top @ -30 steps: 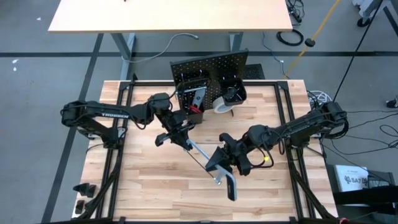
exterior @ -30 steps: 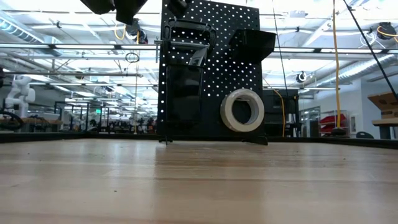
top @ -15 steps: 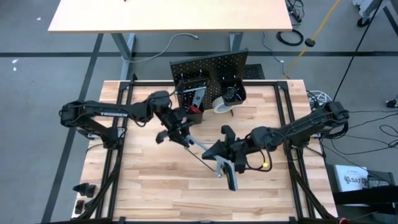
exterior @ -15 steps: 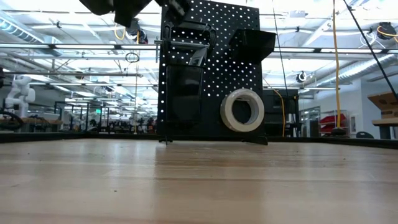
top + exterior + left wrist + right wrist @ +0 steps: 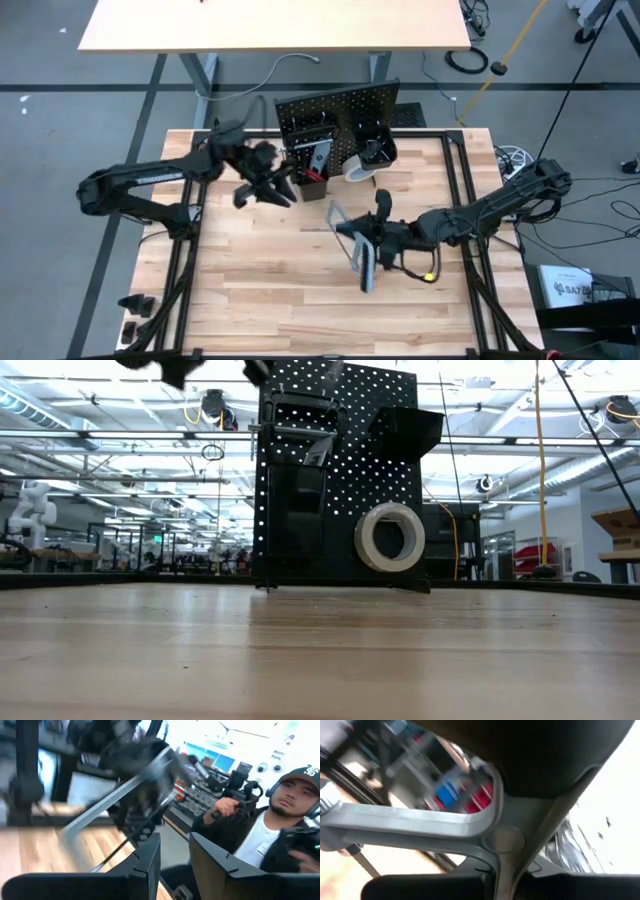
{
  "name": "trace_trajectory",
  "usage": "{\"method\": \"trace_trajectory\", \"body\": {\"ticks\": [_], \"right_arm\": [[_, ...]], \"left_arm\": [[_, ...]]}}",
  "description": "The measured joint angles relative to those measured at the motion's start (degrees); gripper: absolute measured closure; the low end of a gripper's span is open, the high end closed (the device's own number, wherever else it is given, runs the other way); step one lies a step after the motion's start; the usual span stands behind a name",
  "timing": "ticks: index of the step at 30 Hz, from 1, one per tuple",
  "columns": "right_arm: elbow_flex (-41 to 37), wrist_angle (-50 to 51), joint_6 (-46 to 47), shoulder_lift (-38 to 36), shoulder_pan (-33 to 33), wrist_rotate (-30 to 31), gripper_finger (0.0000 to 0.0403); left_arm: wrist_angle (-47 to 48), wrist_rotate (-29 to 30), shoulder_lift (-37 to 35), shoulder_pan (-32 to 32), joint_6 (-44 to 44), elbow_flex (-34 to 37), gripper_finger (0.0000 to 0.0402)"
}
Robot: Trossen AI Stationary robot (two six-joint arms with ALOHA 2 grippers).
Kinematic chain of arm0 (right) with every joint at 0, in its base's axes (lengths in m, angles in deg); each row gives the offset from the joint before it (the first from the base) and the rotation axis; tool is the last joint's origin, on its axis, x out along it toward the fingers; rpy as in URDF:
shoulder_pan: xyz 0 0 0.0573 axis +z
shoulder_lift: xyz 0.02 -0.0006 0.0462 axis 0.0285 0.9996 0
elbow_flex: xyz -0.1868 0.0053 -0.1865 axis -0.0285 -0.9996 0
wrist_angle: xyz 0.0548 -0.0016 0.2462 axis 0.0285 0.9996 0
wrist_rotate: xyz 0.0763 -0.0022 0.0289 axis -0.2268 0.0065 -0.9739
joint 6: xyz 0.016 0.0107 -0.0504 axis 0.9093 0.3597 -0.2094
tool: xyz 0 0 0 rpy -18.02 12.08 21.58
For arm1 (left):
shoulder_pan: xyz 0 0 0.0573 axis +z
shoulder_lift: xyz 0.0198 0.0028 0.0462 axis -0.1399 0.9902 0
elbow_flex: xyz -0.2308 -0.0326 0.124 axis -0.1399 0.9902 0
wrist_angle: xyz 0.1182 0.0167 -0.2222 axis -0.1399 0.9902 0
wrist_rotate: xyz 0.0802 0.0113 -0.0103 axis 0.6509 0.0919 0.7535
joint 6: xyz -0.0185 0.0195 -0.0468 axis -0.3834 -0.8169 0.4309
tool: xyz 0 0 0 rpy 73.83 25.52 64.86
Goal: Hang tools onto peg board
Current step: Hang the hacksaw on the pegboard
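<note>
Right end effector clenched on grey hacksaw, frame centre. Left end effector released, beside peg board, upper centre.

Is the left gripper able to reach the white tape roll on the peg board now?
Probably yes. The left gripper is open and empty beside the peg board; the white tape roll hangs uncovered, and the right gripper holds the grey hacksaw farther away.

Matt grey metal hacksaw, black perforated metal peg board, pale wood tabletop
</note>
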Motion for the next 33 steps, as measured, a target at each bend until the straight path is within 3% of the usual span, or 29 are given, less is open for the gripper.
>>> {"method": "trace_trajectory", "body": {"ticks": [6, 11, 14, 20, 25, 27, 30, 33], "right_arm": [[0.0, 1.18, 1.81, 0.14, -1.64, 14.0, 0.0386], [0.0, 1.31, 2.08, 0.23, -3.6, 24.28, 0.0386], [0.81, 2.34, 3.95, 0.64, -4.93, 28.14, 0.0386], [8.13, 15.03, 11.89, 3.78, -7.09, 31.62, 0.0386], [17.9, 30.58, 20.11, 9.02, -7.01, 37.37, 0.0386], [21.31, 35.84, 24.31, 10.76, -6.59, 36.41, 0.0386], [25.25, 38.68, 27.81, 12.93, -6.59, 31.65, 0.0386], [28.44, 39.37, 28.25, 15.54, -6.63, 31.08, 0.0386]], "left_arm": [[7.17, 14.53, -9.11, -6.24, -8.3, -0.08, 0.0297], [19.97, 39.66, -14.52, -14.33, -15.7, -0.08, 0.0297], [21.98, 52.55, -14.82, -19.5, -18.5, -0.03, 0.0297], [19.91, 68.86, -12.73, -28.28, -24.69, -0.05, 0.0297], [17.75, 77.61, -11.09, -33.81, -29.7, -0.22, 0.0297], [18.96, 79.69, -10.93, -35.21, -29.97, -0.96, 0.0297], [20.79, 79.88, -11.09, -36.23, -29.52, -2.99, 0.0297], [22.59, 77.48, -11.04, -37.18, -28.0, -4.61, 0.0297]]}}
